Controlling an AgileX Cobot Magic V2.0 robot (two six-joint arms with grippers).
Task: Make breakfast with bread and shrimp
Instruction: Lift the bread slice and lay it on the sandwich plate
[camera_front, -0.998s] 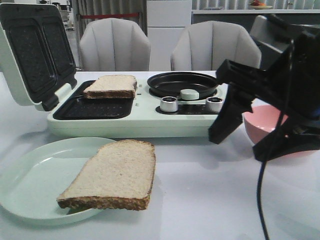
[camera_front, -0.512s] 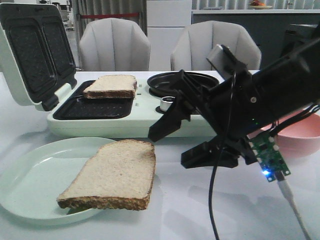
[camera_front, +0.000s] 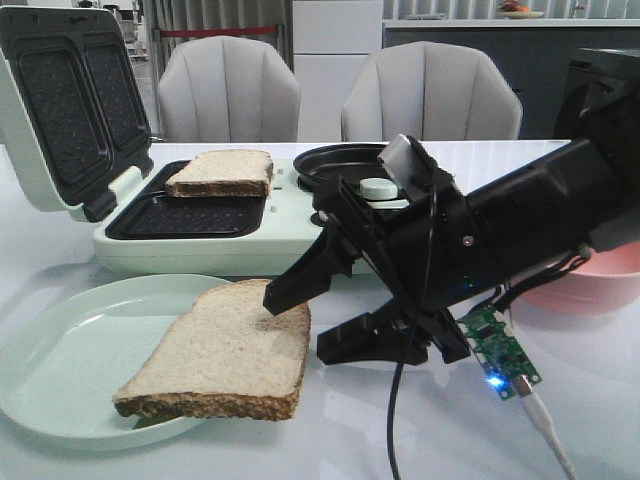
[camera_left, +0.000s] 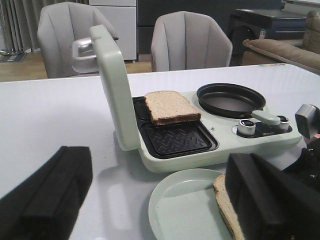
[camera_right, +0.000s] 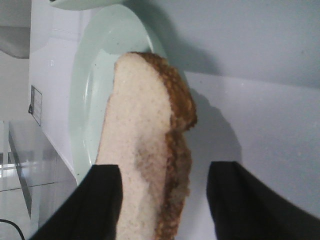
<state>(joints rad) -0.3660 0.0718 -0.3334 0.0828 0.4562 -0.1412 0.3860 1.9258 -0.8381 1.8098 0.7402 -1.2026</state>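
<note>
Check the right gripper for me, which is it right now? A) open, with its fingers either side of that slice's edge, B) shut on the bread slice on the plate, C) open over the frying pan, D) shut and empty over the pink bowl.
A: the right gripper is open, its fingers astride the right edge of the bread slice on the plate.

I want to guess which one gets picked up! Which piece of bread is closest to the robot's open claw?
The bread slice on the green plate. The right gripper is open around its edge. The other slice sits far back in the sandwich maker.
</note>
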